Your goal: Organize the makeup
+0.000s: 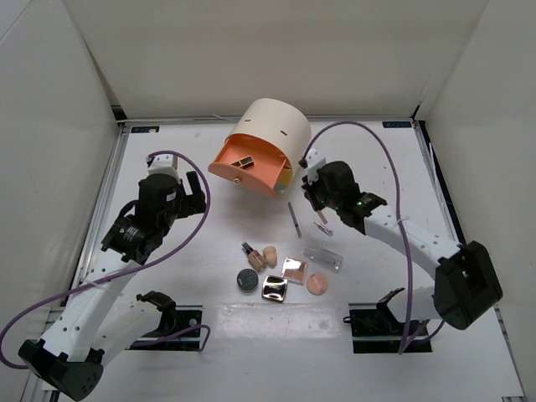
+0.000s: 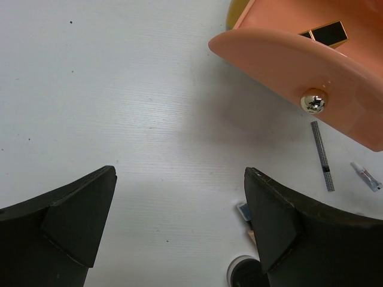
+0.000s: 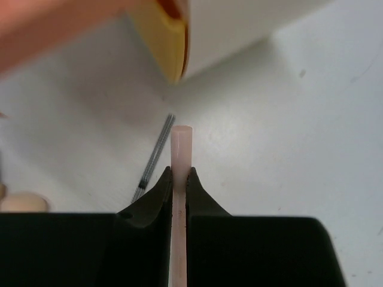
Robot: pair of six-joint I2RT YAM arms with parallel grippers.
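Pink pencil [image 3: 181, 143] sits pinched in the right gripper [image 3: 181, 174], close to the open orange drawer [image 1: 243, 172]. A grey pencil [image 3: 154, 160] lies nearby; the left gripper [image 2: 179, 206] gapes wide.

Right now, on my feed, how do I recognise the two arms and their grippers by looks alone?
Left arm and right arm match: white links, black joints, a looping purple cable each. Left gripper and right gripper have black, wedge-shaped fingers. A small green light glows on the right arm's wrist.
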